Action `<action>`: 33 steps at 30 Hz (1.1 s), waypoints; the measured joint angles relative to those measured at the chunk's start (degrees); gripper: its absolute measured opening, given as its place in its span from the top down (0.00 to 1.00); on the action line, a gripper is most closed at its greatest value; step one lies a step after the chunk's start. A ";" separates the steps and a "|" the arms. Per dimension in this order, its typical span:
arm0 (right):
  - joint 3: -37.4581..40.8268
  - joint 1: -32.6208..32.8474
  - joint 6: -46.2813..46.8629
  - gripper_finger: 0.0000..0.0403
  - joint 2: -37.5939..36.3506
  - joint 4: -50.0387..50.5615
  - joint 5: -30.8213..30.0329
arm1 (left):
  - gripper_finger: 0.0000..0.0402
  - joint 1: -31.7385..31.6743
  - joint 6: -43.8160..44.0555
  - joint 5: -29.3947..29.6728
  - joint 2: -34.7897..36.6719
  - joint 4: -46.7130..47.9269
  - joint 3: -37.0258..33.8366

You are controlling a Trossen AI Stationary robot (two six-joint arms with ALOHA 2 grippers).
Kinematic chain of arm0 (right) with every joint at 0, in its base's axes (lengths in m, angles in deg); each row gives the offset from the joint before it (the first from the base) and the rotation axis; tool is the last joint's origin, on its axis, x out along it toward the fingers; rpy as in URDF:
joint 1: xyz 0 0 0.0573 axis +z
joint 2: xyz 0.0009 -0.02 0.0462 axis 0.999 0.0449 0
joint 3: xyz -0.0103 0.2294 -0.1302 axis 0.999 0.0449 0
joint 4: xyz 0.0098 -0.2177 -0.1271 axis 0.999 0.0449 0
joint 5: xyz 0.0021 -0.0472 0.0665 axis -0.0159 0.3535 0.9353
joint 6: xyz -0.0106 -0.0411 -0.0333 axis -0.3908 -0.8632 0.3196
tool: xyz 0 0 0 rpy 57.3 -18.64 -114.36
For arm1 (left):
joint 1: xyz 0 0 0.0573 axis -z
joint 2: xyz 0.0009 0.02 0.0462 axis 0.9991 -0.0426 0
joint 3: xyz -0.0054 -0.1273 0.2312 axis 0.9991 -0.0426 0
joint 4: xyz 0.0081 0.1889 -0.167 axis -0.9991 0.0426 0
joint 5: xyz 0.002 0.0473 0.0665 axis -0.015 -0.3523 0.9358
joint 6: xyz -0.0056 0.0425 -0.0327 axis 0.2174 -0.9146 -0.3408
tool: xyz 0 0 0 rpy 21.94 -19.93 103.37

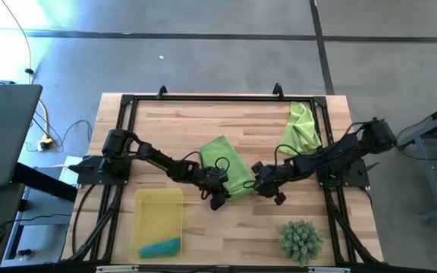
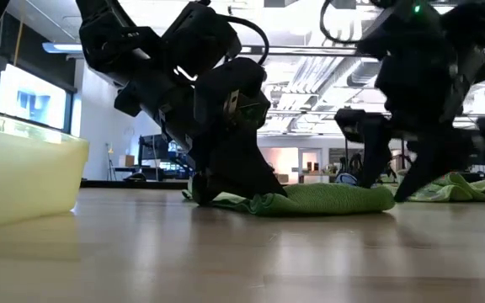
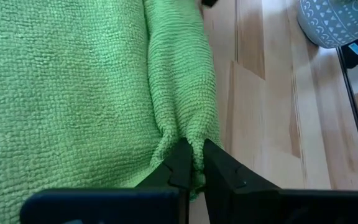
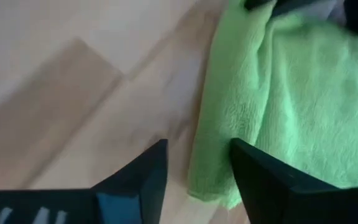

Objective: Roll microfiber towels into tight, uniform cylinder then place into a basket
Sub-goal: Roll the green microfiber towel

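Observation:
A lime green microfiber towel (image 1: pixel 226 163) lies spread at the table's middle, its near edge rolled into a thick fold (image 3: pixel 182 93). My left gripper (image 1: pixel 217 196) is shut on that fold's left end. My right gripper (image 1: pixel 262 186) stands open at the fold's right end (image 4: pixel 213 168), which shows between its fingers. A second green towel (image 1: pixel 300 127) lies crumpled at the far right. A teal towel (image 1: pixel 161 247) lies rolled in the yellow basket (image 1: pixel 158 208) at the near left. My left gripper pinches the end of the towel's rolled fold (image 3: pixel 193 149) between its two fingers, with several layers bunched there. The fingers slant down from the table's left side, along the fold. The towel lies on the table (image 2: pixel 327 199). My right gripper: whether its open fingers (image 4: pixel 253 171) touch the towel, I cannot tell.
A spiky green plant in a pot (image 1: pixel 302 239) stands at the near right. A black frame (image 1: pixel 226 97) runs around the wooden tabletop. Bare wood lies between the basket and the plant, along the near edge.

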 joint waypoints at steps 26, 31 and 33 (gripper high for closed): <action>-0.11 -2.35 22.60 0.98 6.76 -4.15 10.05 | 0.77 0.73 -4.22 -2.24 10.42 11.64 -0.39; 0.11 -6.91 33.97 0.99 7.00 -6.07 22.93 | 0.74 3.22 -11.71 2.54 12.89 9.18 0.02; 0.22 -8.53 39.27 0.99 7.11 -6.87 26.92 | 0.73 4.66 -14.48 5.76 13.07 7.65 0.00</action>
